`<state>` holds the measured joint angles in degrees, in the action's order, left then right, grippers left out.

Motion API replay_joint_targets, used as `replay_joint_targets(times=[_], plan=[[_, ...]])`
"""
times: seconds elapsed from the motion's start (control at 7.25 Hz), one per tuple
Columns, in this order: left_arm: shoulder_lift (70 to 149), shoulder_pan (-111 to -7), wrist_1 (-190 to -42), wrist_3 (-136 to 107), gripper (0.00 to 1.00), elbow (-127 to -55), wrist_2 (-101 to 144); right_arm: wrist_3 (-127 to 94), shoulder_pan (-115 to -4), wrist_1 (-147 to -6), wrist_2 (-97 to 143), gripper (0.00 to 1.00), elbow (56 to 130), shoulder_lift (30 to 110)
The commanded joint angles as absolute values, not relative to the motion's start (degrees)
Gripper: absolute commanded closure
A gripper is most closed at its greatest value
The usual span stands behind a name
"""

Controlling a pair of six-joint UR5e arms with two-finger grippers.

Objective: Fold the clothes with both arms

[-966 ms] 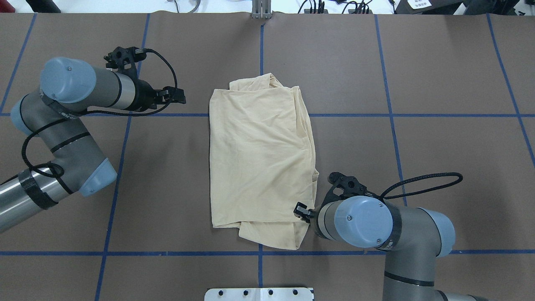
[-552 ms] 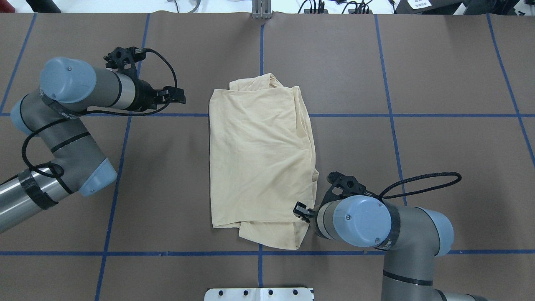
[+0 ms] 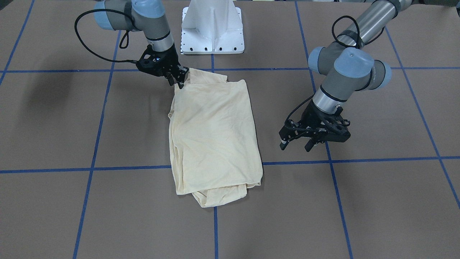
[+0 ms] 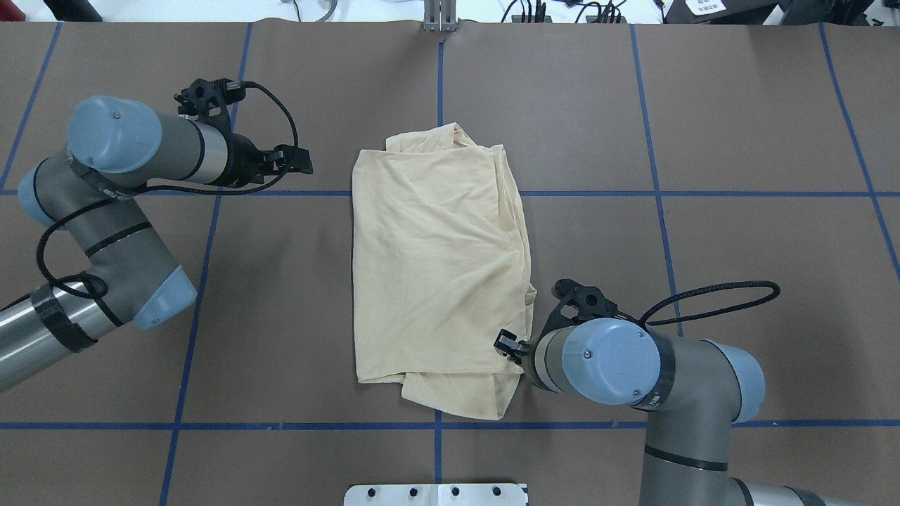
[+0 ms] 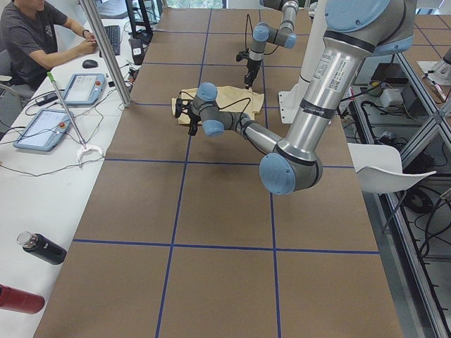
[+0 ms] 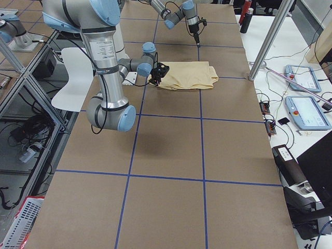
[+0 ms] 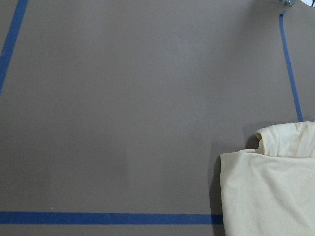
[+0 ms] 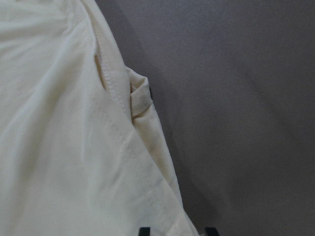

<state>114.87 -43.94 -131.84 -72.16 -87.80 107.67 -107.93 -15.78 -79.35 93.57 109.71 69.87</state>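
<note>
- Pedestal base (image 4: 436,494): white, at the near edge of the table (image 4: 738,105), centre. It plays no part in the fold.
- Right gripper (image 4: 505,344): at the near right corner of the T-shirt, with its tips against the hem.
  - State: the jaws are parted. The wrist view shows the cloth edge lying between the two tips, so it is unclenched and nothing is lifted.
  - Change: over the last second it has crept slightly farther onto the corner, and its blue wrist cap has shifted with it.
- T-shirt (image 4: 436,267): mid-table, pale cream, already folded into a long rectangle running near to far.
  - No print is showing.
  - A lower layer pokes out at the near edge and a bunched one at the far edge.
  - Its outline has not changed.
- Left gripper (image 4: 299,163): far left, well apart from the shirt and held above bare table.
  - State: the jaws are spread and it holds nothing.
  - Change: it has not moved.
- Assessment: the right arm appears to be settling in for a pinch on its corner. The left arm has yet to reach any corner, so the next fold has probably not begun.
</note>
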Motion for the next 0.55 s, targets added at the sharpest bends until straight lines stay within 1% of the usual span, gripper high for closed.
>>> replay_joint_targets(times=[0.0,0.14,0.28,0.41], plan=[[114.79,-43.95,-131.84,-72.16,0.00,-87.80,107.67,-107.93,-15.38,-79.28,93.52,0.53,108.37,69.70],[114.79,-43.95,-131.84,-72.16,0.00,-87.80,107.67,-107.93,-15.29,-79.36,93.60,0.61,108.28,69.70],[114.79,-43.95,-131.84,-72.16,0.00,-87.80,107.58,-107.84,-15.29,-79.28,93.60,1.00,108.46,69.70],[114.70,-43.95,-131.84,-72.16,0.00,-87.80,107.67,-107.84,-15.29,-79.28,93.60,1.00,108.81,69.61]])
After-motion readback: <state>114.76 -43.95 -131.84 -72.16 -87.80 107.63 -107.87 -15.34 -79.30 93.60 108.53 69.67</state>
